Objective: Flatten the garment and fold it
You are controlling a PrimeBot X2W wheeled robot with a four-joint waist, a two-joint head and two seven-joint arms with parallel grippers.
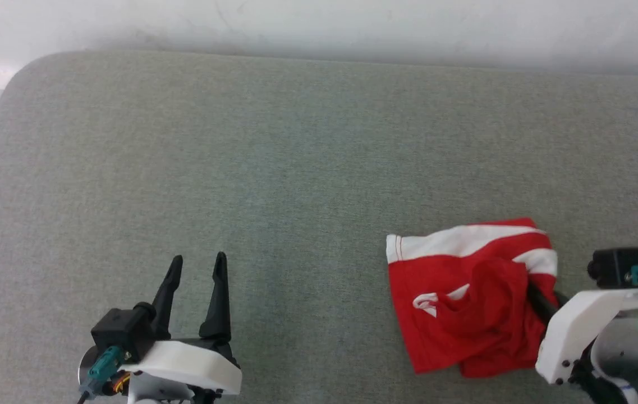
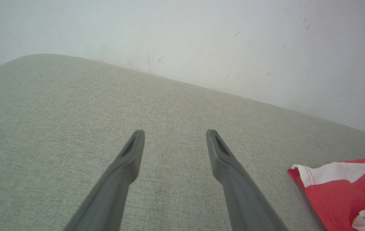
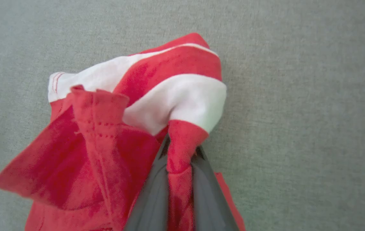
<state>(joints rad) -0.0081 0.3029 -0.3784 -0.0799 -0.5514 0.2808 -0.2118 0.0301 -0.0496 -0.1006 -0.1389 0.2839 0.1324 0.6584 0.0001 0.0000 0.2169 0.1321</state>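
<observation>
Pinching a narrow ridge of red cloth between nearly closed fingers, the right gripper has hold of the red shorts at their right side, just below a white side stripe. The shorts lie crumpled in a heap on the near part of the grey fabric-covered pad, toward its right end and well apart from the rear edge along the white wall. The left gripper hangs with fingers spread and nothing between them over the near left part, well apart from the shorts.

Handling, as judged: the fabric is thin, soft and light. It drapes and bunches with no stiffness, so it will likely sag from any single pinch and drag across the pad's textured cover. It is not fragile, and a firm pinch should hold.

A stitched edge stands up in the heap; I cannot tell whether it is waistband or leg hem. Best holds, in my view, are two well-separated points along one stitched edge, one per gripper, pulled apart to spread the cloth flat. A fragment of white print shows on the left part, mostly lost in folds.
</observation>
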